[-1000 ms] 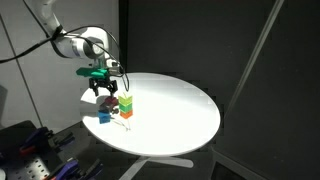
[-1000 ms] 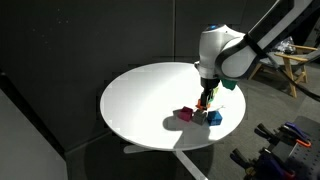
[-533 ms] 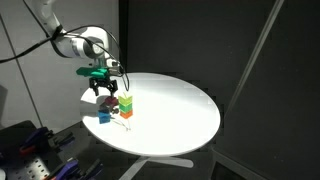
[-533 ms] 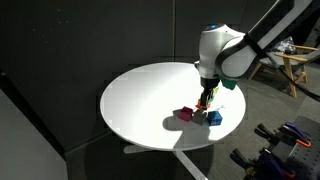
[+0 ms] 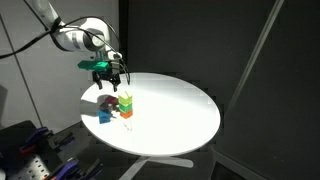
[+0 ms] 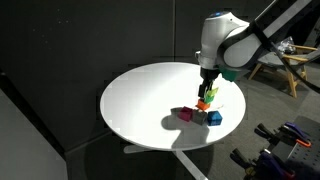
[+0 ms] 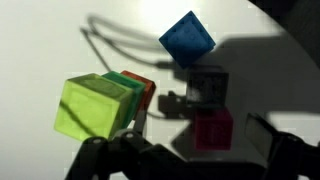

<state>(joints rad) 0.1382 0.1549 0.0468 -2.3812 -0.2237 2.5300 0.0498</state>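
My gripper [image 5: 108,80] hangs open and empty above the left part of a round white table [image 5: 180,110]. Below it is a small stack [image 5: 126,103] of a yellow-green, a green and an orange block. A blue block [image 5: 104,117] and a dark red block [image 5: 108,101] lie next to the stack. In the wrist view the yellow-green block [image 7: 95,105] is at the left, the blue block [image 7: 187,42] at the top and the dark red block [image 7: 212,128] between my fingers [image 7: 185,160]. The stack [image 6: 207,97], the dark red block [image 6: 185,115] and the blue block [image 6: 214,118] show in both exterior views.
The table [image 6: 140,100] stands before black walls. Grey equipment [image 5: 30,150] is on the floor by the table's edge. A wooden frame [image 6: 295,65] stands behind the arm.
My gripper has risen from just above the blocks to well above them. The blocks have not moved.
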